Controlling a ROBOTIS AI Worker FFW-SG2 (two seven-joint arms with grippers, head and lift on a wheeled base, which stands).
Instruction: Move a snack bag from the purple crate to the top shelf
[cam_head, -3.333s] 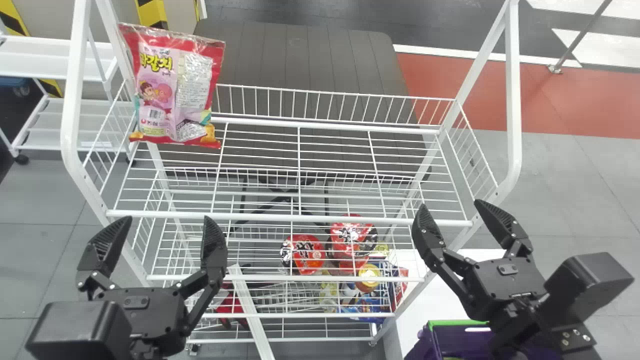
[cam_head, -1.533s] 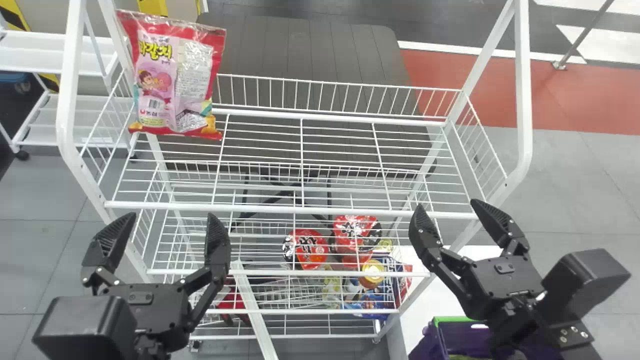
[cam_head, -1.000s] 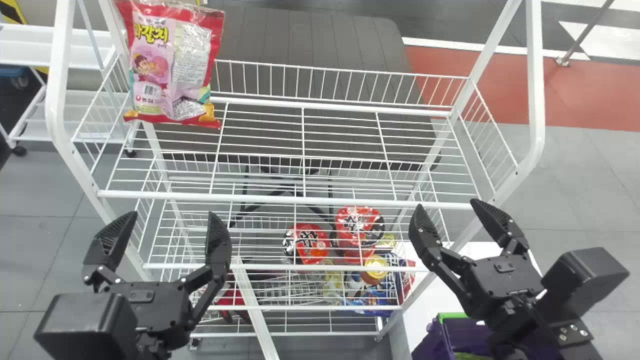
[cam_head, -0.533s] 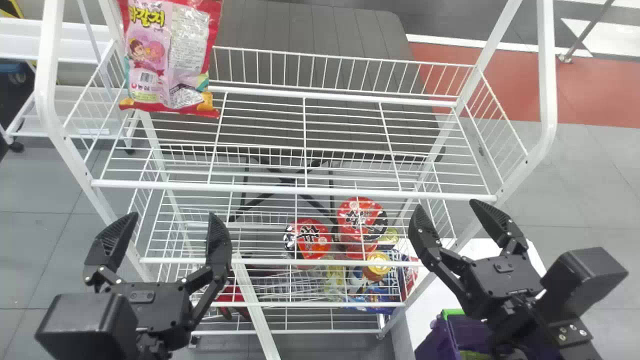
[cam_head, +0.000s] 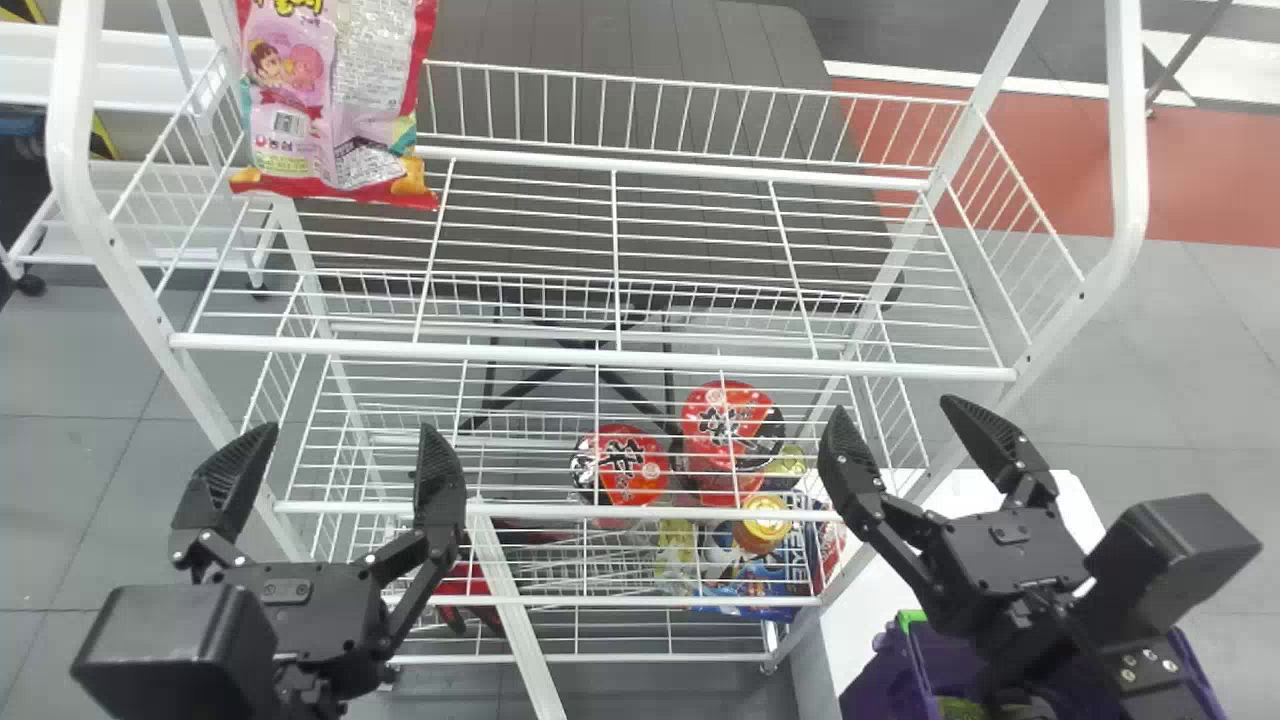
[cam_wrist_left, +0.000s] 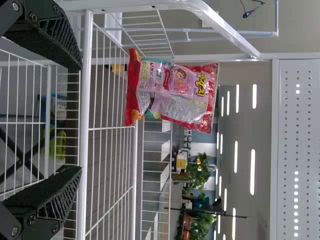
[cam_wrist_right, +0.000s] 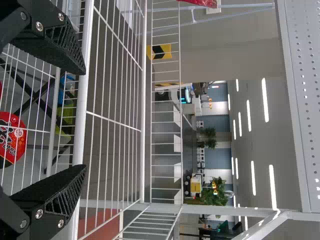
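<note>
And there's the red-and-pink plastic snack bag (cam_head: 335, 110), upright at the left end of the white wire top shelf (cam_head: 590, 355), its barcode, block of small print and cartoon figures facing the robot! Down in front on the left, the black left gripper (cam_head: 348, 432) has its 2 fingers spread wide, nothing between them. Over on the right, the black right gripper (cam_head: 896, 408) is wide and empty too, its arm above the purple plastic crate (cam_head: 880, 680). Lower down, 2 round red packages (cam_head: 625, 470) flash bold lettering through the wires.
</note>
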